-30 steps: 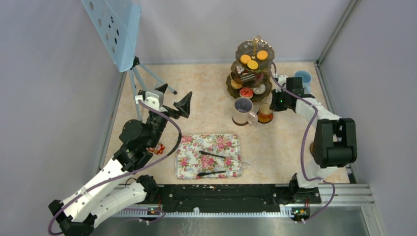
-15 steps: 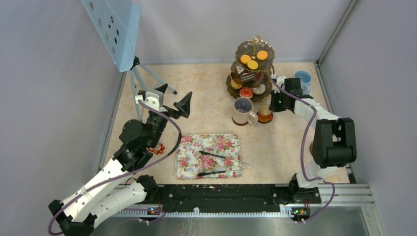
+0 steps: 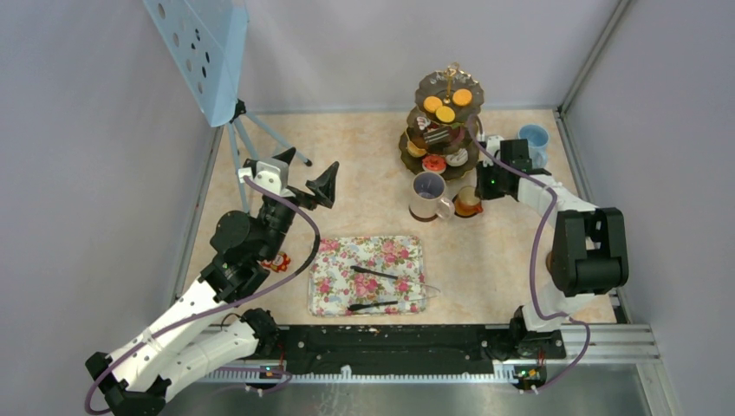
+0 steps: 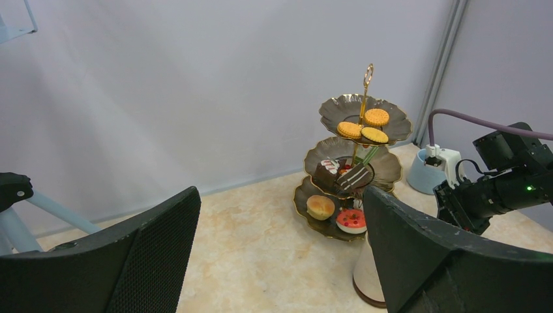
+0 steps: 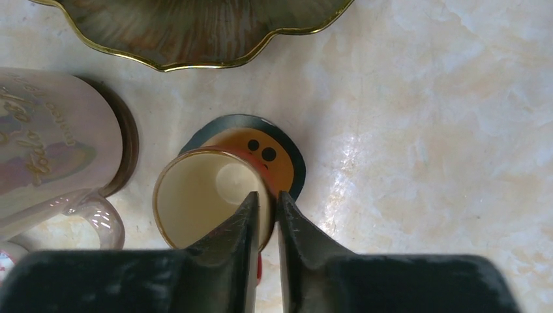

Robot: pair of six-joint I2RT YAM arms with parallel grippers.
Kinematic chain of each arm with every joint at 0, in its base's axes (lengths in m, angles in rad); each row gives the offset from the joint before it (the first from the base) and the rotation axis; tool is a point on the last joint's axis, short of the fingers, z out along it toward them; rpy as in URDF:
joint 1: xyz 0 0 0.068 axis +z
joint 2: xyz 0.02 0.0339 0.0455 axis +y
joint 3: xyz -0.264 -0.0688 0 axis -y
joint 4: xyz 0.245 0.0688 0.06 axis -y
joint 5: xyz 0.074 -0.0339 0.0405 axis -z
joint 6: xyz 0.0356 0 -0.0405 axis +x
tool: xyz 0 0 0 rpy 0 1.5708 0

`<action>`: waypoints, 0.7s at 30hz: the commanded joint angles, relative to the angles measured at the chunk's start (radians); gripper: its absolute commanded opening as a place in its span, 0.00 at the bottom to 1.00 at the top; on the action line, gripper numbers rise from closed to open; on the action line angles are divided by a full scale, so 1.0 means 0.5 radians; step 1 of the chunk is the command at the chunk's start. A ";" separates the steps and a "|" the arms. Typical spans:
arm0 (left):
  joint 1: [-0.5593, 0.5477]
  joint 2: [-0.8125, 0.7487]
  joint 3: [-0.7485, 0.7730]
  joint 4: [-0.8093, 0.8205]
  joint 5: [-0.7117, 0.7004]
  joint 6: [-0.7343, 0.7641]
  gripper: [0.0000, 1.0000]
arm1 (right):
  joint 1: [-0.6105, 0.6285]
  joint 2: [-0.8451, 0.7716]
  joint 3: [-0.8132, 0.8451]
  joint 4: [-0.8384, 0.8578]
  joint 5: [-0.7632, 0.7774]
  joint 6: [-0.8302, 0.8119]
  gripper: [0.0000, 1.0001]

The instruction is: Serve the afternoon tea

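Upright small cup (image 5: 202, 195), mouth up

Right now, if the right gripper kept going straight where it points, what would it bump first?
The right gripper pinches the small cup by its rim. Going straight down, it would probably meet the cup's bottom or the orange coaster beneath; depth is unclear.

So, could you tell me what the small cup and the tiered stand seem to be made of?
The small cup looks like glazed ceramic: glossy cream inside, thin gold rim. The tiered stand could be glazed ceramic or coated metal: dark, shiny scalloped plates edged in gold, on a gold metallic-looking rod.
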 commanded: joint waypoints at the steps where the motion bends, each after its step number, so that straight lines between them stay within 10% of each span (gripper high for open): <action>1: -0.008 0.007 0.000 0.094 0.025 0.021 0.99 | 0.038 -0.054 0.024 0.046 -0.067 0.023 0.26; 5: -0.008 0.023 -0.002 0.096 0.017 0.034 0.99 | 0.036 -0.263 0.180 -0.112 -0.141 0.185 0.92; 13: -0.010 -0.022 -0.003 0.100 0.008 0.036 0.99 | -0.049 -0.903 -0.039 -0.279 1.057 1.039 0.94; 21: -0.043 -0.056 -0.004 0.101 0.018 0.022 0.99 | -1.047 -1.108 -0.720 -0.195 0.664 1.714 0.99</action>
